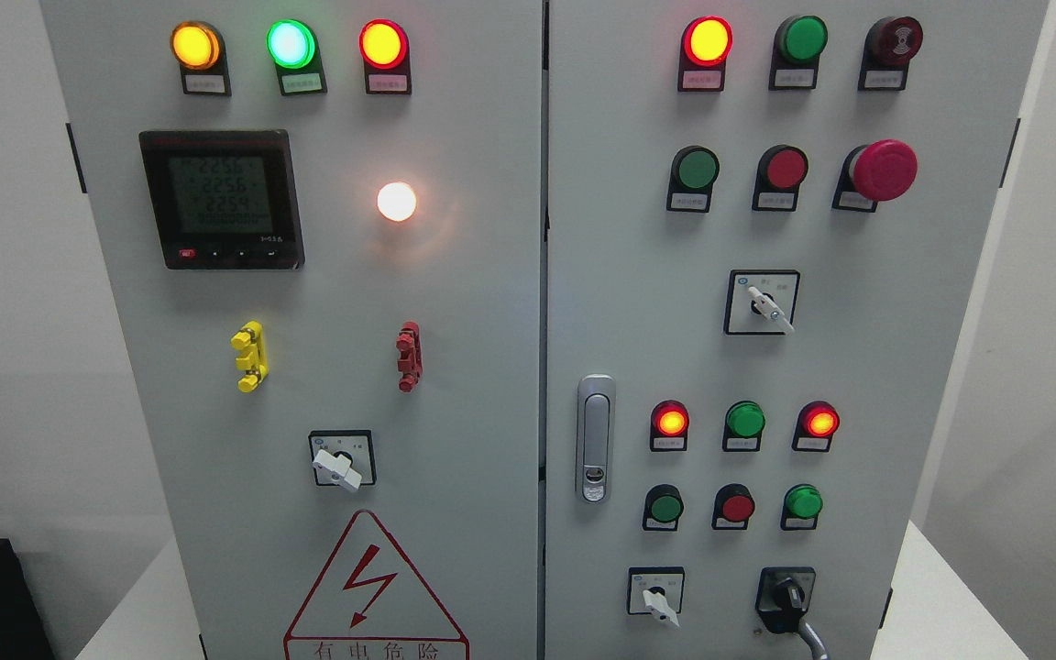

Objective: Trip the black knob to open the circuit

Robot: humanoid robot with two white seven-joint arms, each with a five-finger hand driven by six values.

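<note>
The tall grey steel control cabinet [455, 302] fills the view, its two doors closed, so its contents stay hidden. No robot hand is in view, so I cannot tell its state. Low on the right door sits the black rotary knob [786, 598]; just left is a white-handled selector switch [657, 596]. A reach could likely catch that by mistake.

Right hand [814, 639]: not in view; a thin grey curved cable shows, lower right of the frame at the bottom edge (rest cut off below). It bends up and to the left. Pose and grip can't be told from this.
</note>
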